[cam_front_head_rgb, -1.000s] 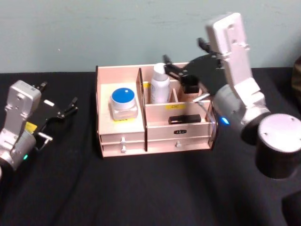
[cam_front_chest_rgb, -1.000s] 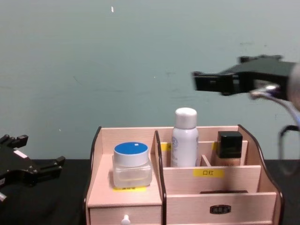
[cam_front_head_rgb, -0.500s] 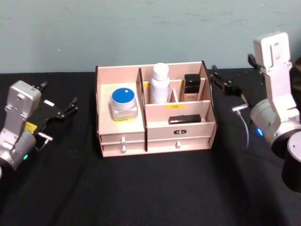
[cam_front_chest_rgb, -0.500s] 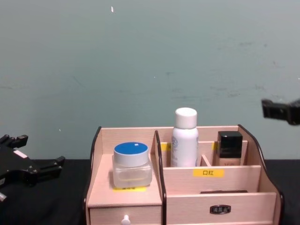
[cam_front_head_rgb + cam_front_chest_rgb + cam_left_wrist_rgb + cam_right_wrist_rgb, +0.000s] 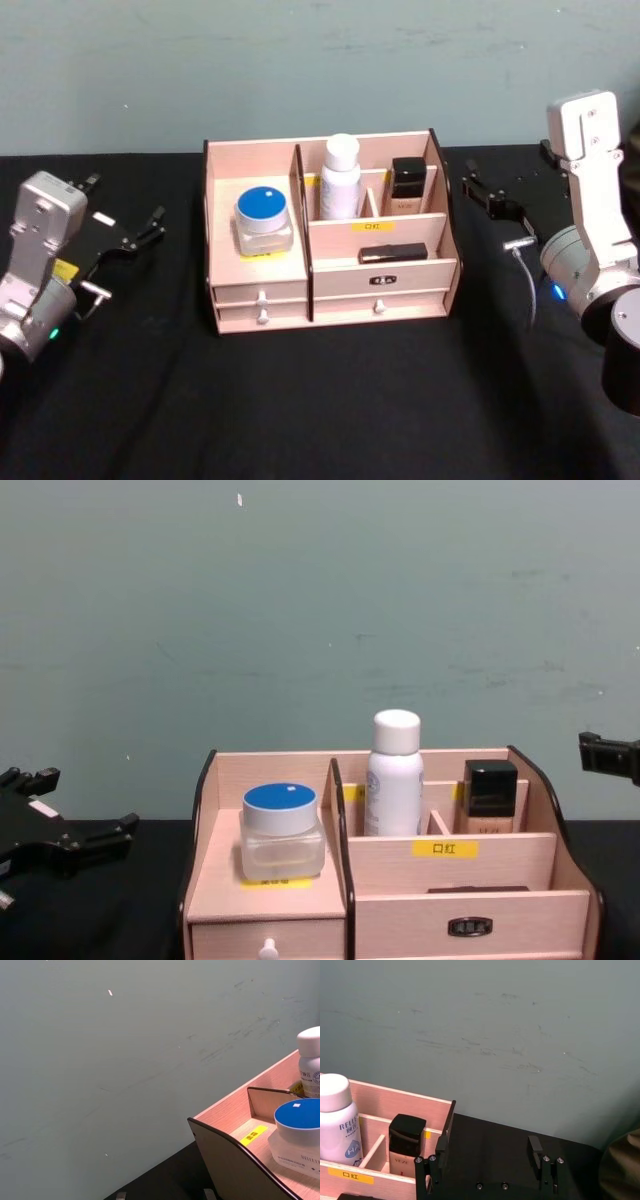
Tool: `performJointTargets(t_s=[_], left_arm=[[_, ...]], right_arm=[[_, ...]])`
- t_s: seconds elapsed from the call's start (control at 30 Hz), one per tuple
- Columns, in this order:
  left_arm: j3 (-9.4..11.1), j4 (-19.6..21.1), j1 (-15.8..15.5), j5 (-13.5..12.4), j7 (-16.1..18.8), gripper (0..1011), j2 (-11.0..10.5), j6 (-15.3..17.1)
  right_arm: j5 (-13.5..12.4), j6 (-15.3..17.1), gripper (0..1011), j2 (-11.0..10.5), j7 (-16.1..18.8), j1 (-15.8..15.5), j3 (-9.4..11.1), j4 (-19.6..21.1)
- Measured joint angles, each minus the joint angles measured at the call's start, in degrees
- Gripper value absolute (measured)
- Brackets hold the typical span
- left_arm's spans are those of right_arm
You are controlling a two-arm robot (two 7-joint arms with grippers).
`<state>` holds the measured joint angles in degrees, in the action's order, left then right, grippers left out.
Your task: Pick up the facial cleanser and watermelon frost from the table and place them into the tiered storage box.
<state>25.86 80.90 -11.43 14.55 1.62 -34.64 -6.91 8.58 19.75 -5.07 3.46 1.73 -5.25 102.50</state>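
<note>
Head view: the tiered storage box [image 5: 330, 240] is seen standing at the middle of the black desk [image 5: 320, 400], with both arms drawn back to either side of it. A white bottle with a white cap [image 5: 340, 178] is held upright in the rear compartment just right of the tall dark divider, and a small bottle with a black square cap [image 5: 407, 186] is seen upright in the rear compartment beside it, nearest the box's right wall. A clear jar with a blue lid [image 5: 264, 220] is set on the wide left shelf, and a flat black item [image 5: 393, 253] is laid in the lower front tray above the one wide drawer. The right gripper [image 5: 478, 192] is held above the desk just off the box's right wall, apart from it, and its fingers [image 5: 536, 1149] are spread wide with nothing between them; the black-capped bottle lies beyond them, untouched. The left gripper [image 5: 140, 235] is held over the desk well to the left of the box, its fingers likewise parted and empty, and the blue-lidded jar and white bottle are seen at the right edge of the left wrist view.
</note>
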Motion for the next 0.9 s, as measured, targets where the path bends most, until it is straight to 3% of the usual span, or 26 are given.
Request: performJointTargets(t_s=[0.9], left_arm=[[0.0, 0.0, 0.0, 0.0, 0.0, 1001, 0.0, 0.0]], right_arm=[[0.0, 0.1, 1002, -0.2, 0.0, -0.1, -0.2, 0.4]])
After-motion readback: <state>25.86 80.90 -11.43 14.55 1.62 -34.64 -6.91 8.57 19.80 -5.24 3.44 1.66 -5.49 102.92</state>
